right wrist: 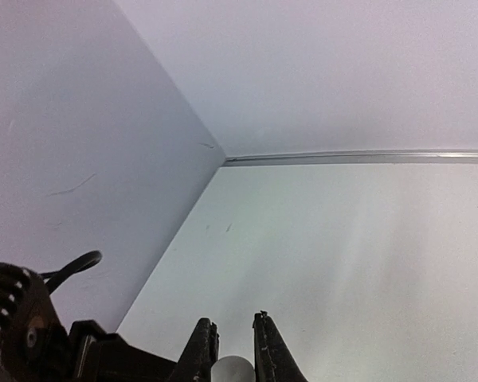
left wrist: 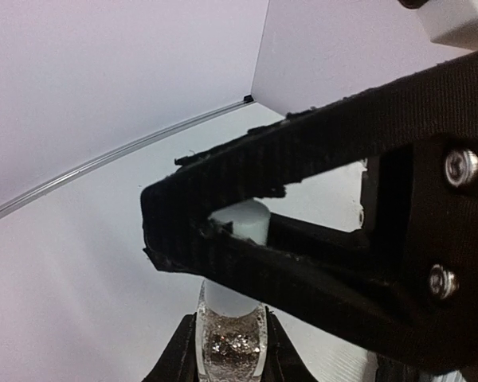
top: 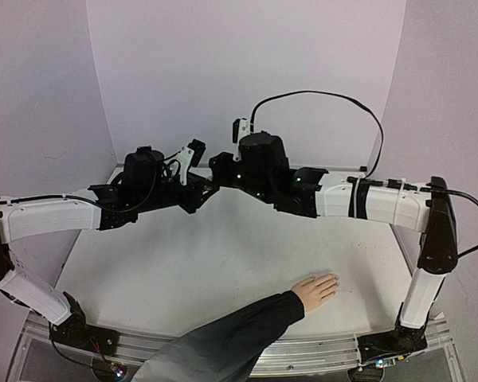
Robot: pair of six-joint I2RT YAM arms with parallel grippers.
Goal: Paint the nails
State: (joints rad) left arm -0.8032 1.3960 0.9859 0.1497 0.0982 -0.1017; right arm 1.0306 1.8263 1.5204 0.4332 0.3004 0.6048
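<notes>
No legible text, labels, brands, numbers or signs in any of the three views.

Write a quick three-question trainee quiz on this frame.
1. True or false: the hand lies directly under the two grippers.
2. What is the right gripper shut on? A) a white cap B) a cloth C) a brush handle
3. Fill in: the left gripper grips a glass ____ with glittery contents.

Key:
1. false, it lies well apart from both
2. A
3. bottle
</notes>
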